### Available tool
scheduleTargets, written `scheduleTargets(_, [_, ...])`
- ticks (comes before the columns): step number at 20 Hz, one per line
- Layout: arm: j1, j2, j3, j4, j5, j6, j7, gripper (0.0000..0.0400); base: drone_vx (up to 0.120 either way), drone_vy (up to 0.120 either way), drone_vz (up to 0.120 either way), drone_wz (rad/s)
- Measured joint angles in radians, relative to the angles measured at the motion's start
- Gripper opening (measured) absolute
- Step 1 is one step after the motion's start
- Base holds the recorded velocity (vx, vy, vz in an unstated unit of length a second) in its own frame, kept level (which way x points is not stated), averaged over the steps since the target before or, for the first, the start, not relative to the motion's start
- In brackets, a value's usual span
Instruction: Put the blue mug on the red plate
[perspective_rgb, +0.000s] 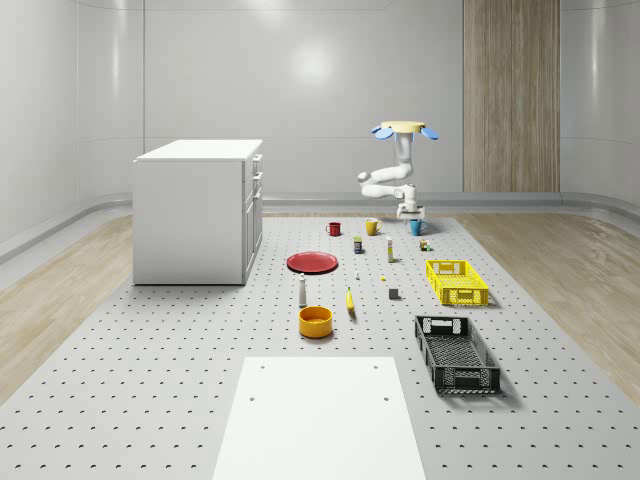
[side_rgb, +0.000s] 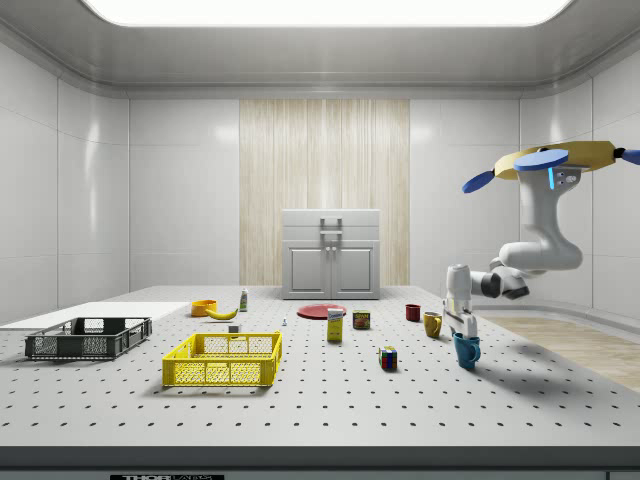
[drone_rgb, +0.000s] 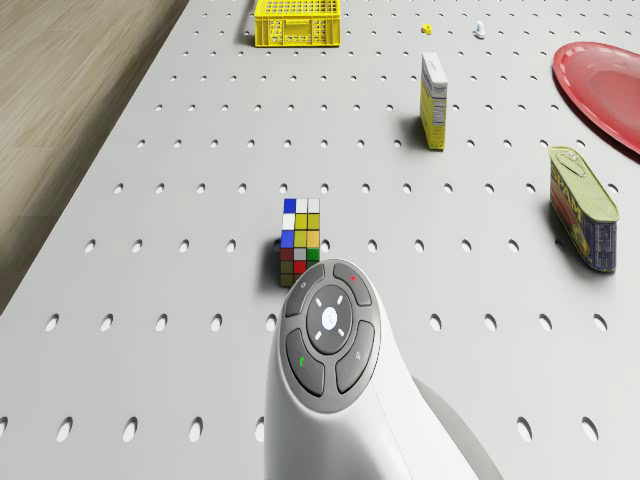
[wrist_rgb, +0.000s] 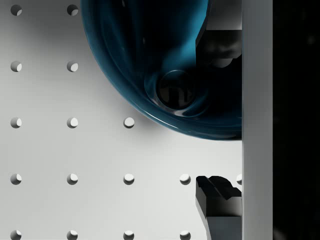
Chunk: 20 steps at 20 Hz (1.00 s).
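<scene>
The drone (side_rgb: 562, 160) hovers above the far end of the tabletop (perspective_rgb: 180, 380), well off the surface, with its arm bent down so the hand (side_rgb: 463, 328) hangs straight over the blue mug (side_rgb: 466, 350). The mug stands upright on the tabletop, just beside a yellow mug (perspective_rgb: 372, 226) and a small colored cube (side_rgb: 388, 358). Looking along the wrist, the hand is spread: one finger (wrist_rgb: 220, 50) reaches down inside the mug's opening and the other (wrist_rgb: 217, 197) sits outside, so the mug's wall (wrist_rgb: 165, 75) lies between them, not yet pinched as far as I can judge. That wall, straddled from directly above, is what the coming squeeze depends on. The red plate (perspective_rgb: 313, 262) lies well apart from the mug, toward the whole-scene view's left and nearer the camera, with a tin (drone_rgb: 585, 208) and a small box (drone_rgb: 433, 102) standing between, so I would expect a lift before the carry.
</scene>
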Motion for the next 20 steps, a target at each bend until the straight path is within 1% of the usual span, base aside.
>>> scheduleTargets(1, [-0.001,-0.002,0.000,0.000,0.001,0.002,0.001,0.0220,0.000,0.000,0.000,0.000])
scheduleTargets(3, [-0.003,-0.006,0.001,0.001,0.003,0.006,0.002,0.0173,0.000,0.000,0.000,0.000])
scheduleTargets(6, [-0.006,-0.012,0.003,0.001,0.006,0.011,0.005,0.0134,0.000,0.000,0.000,0.000])
scheduleTargets(9, [-0.009,-0.017,0.005,0.002,0.009,0.016,0.007,0.0116,0.000,0.000,0.000,0.000])
scheduleTargets(14, [-0.014,-0.026,0.010,0.002,0.016,0.023,0.011,0.0105,0.000,0.000,0.000,0.000])
scheduleTargets(16, [-0.015,-0.027,0.023,-0.002,0.030,0.019,0.014,0.0103,0.020,0.000,0.120,0.000])
scheduleTargets(20, [-0.018,-0.030,0.056,-0.012,0.062,0.009,0.021,0.0101,0.120,-0.120,0.120,0.000])
